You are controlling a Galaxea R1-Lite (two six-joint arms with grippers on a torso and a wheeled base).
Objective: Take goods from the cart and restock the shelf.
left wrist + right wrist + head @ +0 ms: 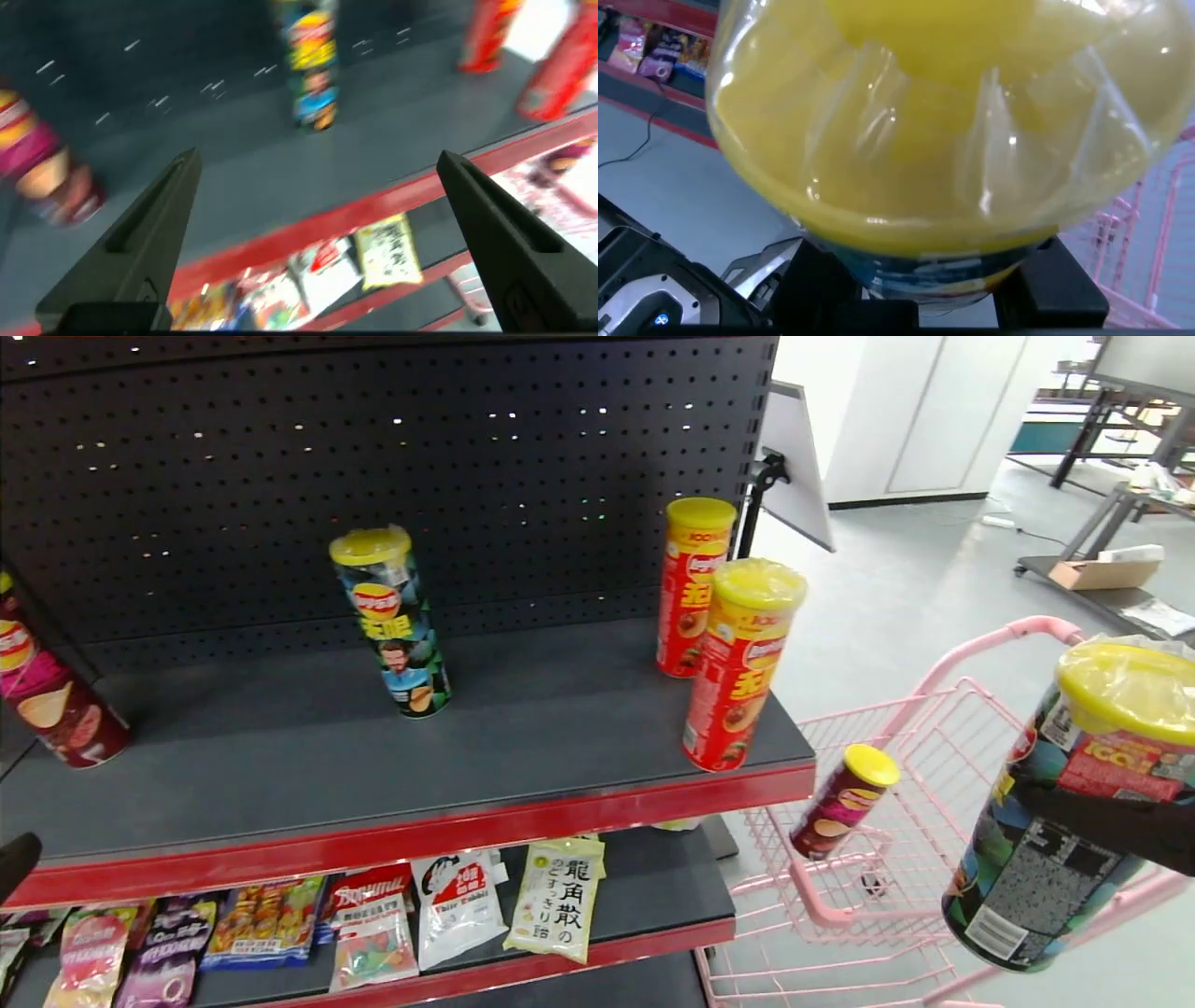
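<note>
Right gripper [1092,817] pinches the blue chip can [1036,877] on its upper body, just under the yellow lid [1125,686]. The can hangs tilted, with its base below the fingers, over the pink cart [934,709].

Left gripper [318,163] is spread wide with nothing between the jaws. The shelf deck [523,737] is ahead of it.

Judged step: carry to the shelf.
- Lift the base above the red front lip [420,845] before swinging to the gripper's left.
- The front red can [742,663] stands at the deck's edge, nearest the held can. Pass clear of it.
- Aim for the bare deck before the matching can [392,625].
- Bring the can upright, seat the base flat, then release.
</note>
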